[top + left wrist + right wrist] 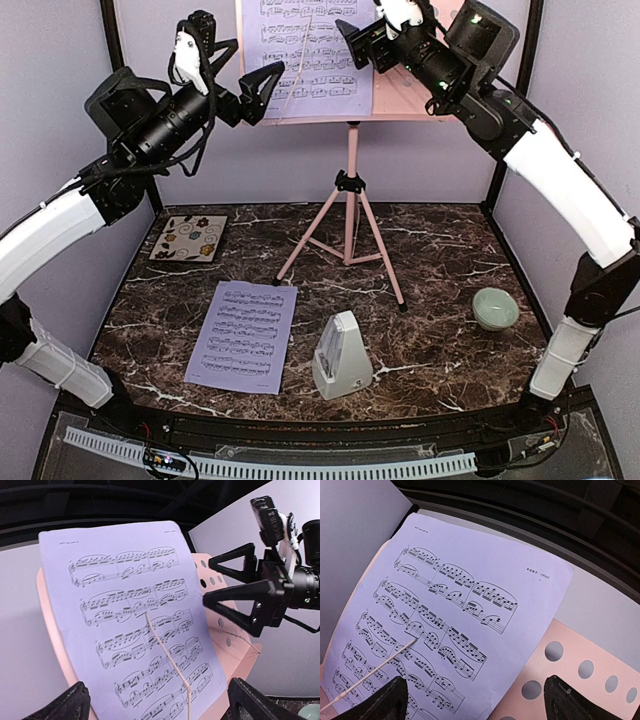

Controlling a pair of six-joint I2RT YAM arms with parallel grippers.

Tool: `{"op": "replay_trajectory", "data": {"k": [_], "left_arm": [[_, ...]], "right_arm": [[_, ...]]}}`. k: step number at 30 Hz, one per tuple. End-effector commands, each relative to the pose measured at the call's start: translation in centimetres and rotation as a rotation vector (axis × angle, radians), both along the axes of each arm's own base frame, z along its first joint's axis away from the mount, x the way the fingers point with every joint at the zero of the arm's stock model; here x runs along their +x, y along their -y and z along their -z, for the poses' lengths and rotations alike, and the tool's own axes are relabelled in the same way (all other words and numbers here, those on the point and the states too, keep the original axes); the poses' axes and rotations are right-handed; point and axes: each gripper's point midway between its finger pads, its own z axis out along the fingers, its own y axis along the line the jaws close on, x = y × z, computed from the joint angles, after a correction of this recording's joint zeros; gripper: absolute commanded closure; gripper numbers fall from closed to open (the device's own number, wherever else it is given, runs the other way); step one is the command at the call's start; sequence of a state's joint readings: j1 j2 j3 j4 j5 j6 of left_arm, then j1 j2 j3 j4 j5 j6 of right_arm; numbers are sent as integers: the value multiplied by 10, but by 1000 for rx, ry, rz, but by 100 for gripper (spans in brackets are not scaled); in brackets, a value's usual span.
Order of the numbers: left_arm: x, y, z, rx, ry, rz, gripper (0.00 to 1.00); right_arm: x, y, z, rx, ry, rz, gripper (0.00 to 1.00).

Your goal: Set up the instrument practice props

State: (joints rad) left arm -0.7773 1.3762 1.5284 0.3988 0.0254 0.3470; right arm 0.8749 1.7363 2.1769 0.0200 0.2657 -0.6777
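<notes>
Music stand (350,190): upright at the far centre of the table (440,250).
Mounted page (305,55): on the left half of the stand's desk.
Left gripper (272,93): jaws spread, empty, just left of the desk.
Right gripper (352,45): jaws spread, empty, before the right half of the desk.
Loose page (241,335): flat, well below both grippers, left of centre, long axis near-to-far; left gripper nearer.
Metronome (341,358): upright, just right of the loose page.
Obscured: desk top cut off overhead.

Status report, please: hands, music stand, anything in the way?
Open and empty: left hand, right hand, near stand desk. One page on it, thin stick across. Second page, metronome on table.
</notes>
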Motion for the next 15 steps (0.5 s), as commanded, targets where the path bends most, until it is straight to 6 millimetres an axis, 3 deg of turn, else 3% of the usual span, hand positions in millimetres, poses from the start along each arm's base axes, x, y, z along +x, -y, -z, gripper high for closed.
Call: {"op": "replay_trajectory", "data": {"k": [1, 8, 11, 15], "left_arm": [[13, -36, 29, -53, -212, -130, 1], [41, -95, 106, -159, -590, -159, 1], [51, -115, 152, -155, -747, -229, 2], [52, -127, 232, -154, -1028, -283, 5]], "right_arm": [[-21, 29, -19, 106, -56, -28, 4], [-45, 44, 8, 142, -253, -142, 2], [-55, 45, 31, 112, -345, -183, 2], [-66, 54, 69, 97, -471, -202, 2]]}}
